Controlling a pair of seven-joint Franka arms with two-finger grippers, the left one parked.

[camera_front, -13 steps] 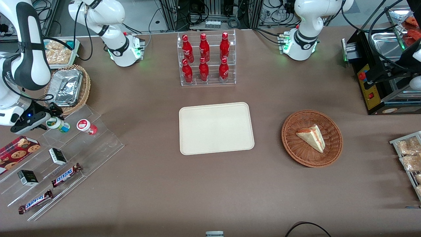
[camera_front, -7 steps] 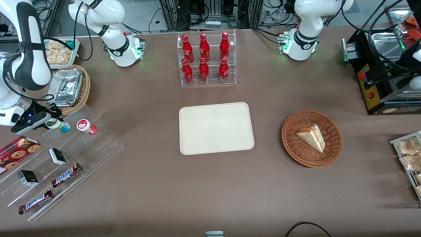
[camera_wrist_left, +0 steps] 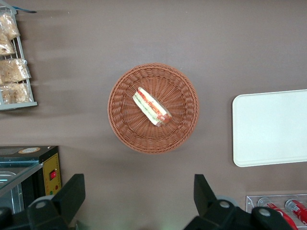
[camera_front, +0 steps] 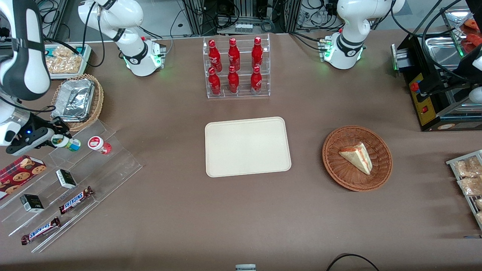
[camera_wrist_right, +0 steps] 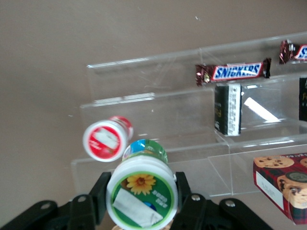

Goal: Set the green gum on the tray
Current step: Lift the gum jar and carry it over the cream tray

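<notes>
The green gum point(camera_front: 66, 142), a canister with a white lid and a green and yellow label, is at the top step of a clear stepped display point(camera_front: 113, 165) toward the working arm's end of the table. My right gripper point(camera_front: 57, 140) is shut on it; in the right wrist view the black fingers point(camera_wrist_right: 100, 195) press both sides of the green gum point(camera_wrist_right: 142, 194). A red gum canister point(camera_front: 98, 144) lies beside it, also in the right wrist view point(camera_wrist_right: 106, 140). The cream tray point(camera_front: 246, 146) lies bare at the table's middle; it also shows in the left wrist view point(camera_wrist_left: 273, 127).
The display holds Snickers bars point(camera_front: 75, 200), black boxes point(camera_front: 66, 178) and a cookie box point(camera_front: 19, 172). A wicker basket with a foil container point(camera_front: 75, 99) stands farther from the camera. A rack of red bottles point(camera_front: 235, 69) and a basket with a sandwich point(camera_front: 357, 158) stand near the tray.
The right arm has drawn slightly up and away from the tray, and the green gum has shifted a little with the gripper. The red canister has not moved.
</notes>
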